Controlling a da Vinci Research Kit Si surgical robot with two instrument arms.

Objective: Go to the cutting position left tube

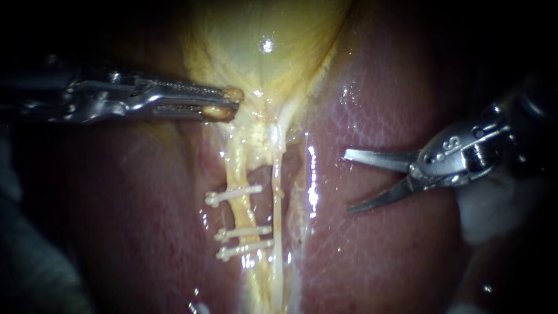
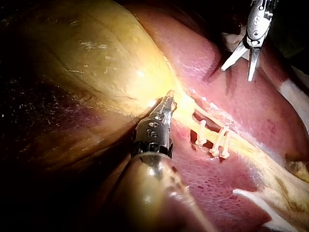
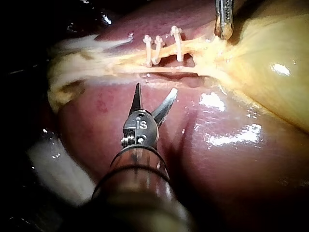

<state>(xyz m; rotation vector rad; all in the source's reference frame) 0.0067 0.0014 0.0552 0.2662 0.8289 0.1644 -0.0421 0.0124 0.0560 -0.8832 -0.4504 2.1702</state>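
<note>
My left instrument (image 1: 224, 102), a slender steel shaft ending in two long ridged jaws, lay level across the dark edge of the field. Its jaws were clamped on a fold of yellow tissue at the narrow neck of the gallbladder (image 1: 261, 35), a glossy yellow-green sac. This grip appeared meant to draw the sac away so that the strands below it lay stretched and exposed. From that neck two strands ran down over the liver (image 1: 383, 116), a wet, mottled, reddish-brown surface. The left tube (image 1: 247, 214), a pale yellow cord and the thicker of the two, carried three white, plastic-looking clips (image 1: 232, 195) across it. One clip sat alone nearer the gallbladder and two sat close together farther off, with a bare length of tube between them, which looked like the place intended for the cut. Just beside it ran the right tube (image 1: 278, 197), a thin whitish thread. My right instrument (image 1: 347, 181), a steel shaft ending in two short curved blades, hovered over bare liver well apart from both tubes, its blades spread wide with nothing between them and pointing toward the clips. By my judgement the approach was not yet made: the open blades would need to pass the thin right tube and straddle the left tube between the clips, nicking neither the neighbour nor a clip
</note>
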